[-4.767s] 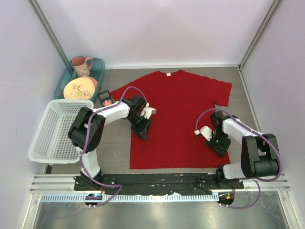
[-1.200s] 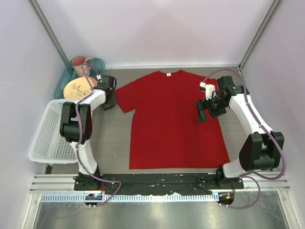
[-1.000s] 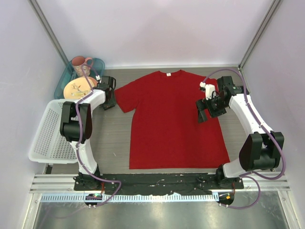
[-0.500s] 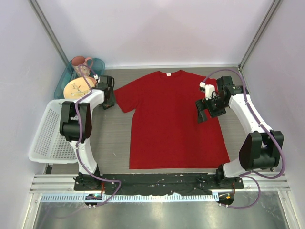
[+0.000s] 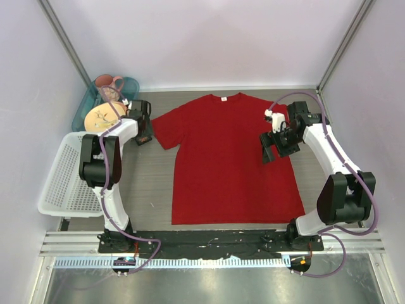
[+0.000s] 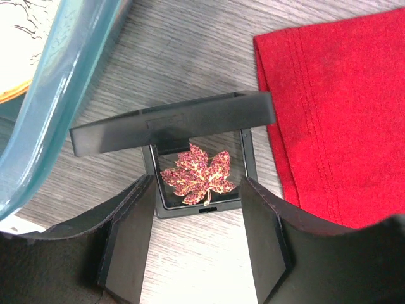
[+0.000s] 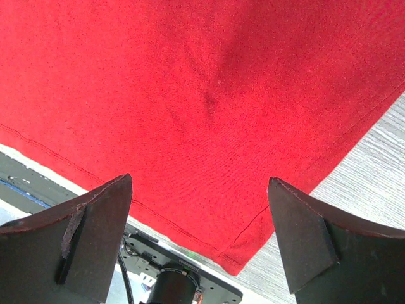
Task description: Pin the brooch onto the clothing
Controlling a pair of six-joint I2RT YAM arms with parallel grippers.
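The brooch (image 6: 197, 176), a sparkling red-and-gold maple leaf, lies in a small black box (image 6: 171, 123) whose lid stands open, just left of the sleeve of the clothing (image 6: 342, 114). My left gripper (image 6: 197, 190) hovers over the box, open, with a finger on each side of its near edge and nothing held. From above, the left gripper (image 5: 143, 130) covers the box beside the red T-shirt (image 5: 228, 158). My right gripper (image 5: 271, 152) hangs open over the shirt's right side (image 7: 202, 82), with nothing between the fingers (image 7: 107, 215).
A teal tray (image 5: 81, 114) with a pink mug (image 5: 109, 85) and a plate (image 5: 104, 117) sits at the back left; its rim (image 6: 63, 82) is close to the box. A white basket (image 5: 69, 171) stands on the left. The right arm's base plate (image 7: 183, 285) shows below the shirt hem.
Since the oldest frame both arms left the shirt's lower part: the left went to the box at the back left, the right to the shirt's right side. Over the last second, hardly any motion.
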